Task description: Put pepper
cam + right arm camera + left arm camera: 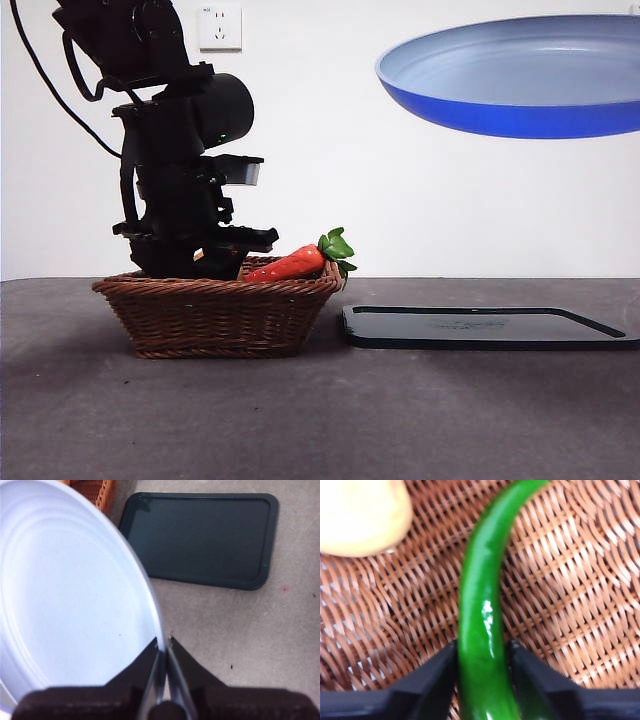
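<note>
Left hand (482, 652) clamps the glossy pepper (485, 620) in the woven basket (570, 590).

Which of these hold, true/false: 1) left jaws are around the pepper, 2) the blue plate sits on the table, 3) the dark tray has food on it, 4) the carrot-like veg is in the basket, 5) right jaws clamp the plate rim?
1. True. The left gripper has its jaws on either side of the green pepper, down in the wicker basket.
2. False. The blue plate is held in the air, above the table.
3. False. The dark tray shows nothing on it.
4. True. The red-orange vegetable lies in the basket, leaves over the rim.
5. True. The right gripper is shut on the plate's rim.
</note>
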`<state>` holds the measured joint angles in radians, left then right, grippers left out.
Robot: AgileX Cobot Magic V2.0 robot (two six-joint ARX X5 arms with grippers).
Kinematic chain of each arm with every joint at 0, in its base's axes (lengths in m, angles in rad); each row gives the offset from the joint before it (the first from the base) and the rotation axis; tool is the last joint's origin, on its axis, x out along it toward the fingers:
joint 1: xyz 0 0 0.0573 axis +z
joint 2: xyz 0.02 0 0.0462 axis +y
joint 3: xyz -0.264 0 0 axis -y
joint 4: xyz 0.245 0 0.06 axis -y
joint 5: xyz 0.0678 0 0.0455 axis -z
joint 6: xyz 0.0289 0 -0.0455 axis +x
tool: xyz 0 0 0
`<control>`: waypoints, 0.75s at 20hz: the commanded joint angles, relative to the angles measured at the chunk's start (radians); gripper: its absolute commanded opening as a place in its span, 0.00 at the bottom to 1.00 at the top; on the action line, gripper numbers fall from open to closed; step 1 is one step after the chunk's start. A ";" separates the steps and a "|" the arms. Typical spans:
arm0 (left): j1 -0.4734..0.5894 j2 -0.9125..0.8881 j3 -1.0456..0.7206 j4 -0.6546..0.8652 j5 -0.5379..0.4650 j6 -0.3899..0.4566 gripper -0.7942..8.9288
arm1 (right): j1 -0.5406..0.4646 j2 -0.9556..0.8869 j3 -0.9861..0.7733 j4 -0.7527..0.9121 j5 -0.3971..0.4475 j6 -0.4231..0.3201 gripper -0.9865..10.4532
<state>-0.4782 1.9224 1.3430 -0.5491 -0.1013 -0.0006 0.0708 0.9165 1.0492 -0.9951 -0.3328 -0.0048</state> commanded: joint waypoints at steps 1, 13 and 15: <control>-0.004 0.021 0.019 0.010 0.001 -0.007 0.22 | 0.001 0.003 0.021 0.013 -0.006 -0.004 0.09; -0.011 -0.151 0.019 -0.022 0.014 -0.058 0.22 | 0.001 0.045 0.021 0.014 -0.005 0.017 0.09; -0.018 -0.219 0.020 -0.037 0.062 -0.060 0.22 | 0.002 0.094 0.021 0.023 -0.006 0.041 0.09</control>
<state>-0.4858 1.6905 1.3430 -0.5903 -0.0452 -0.0486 0.0708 1.0042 1.0492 -0.9901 -0.3328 0.0135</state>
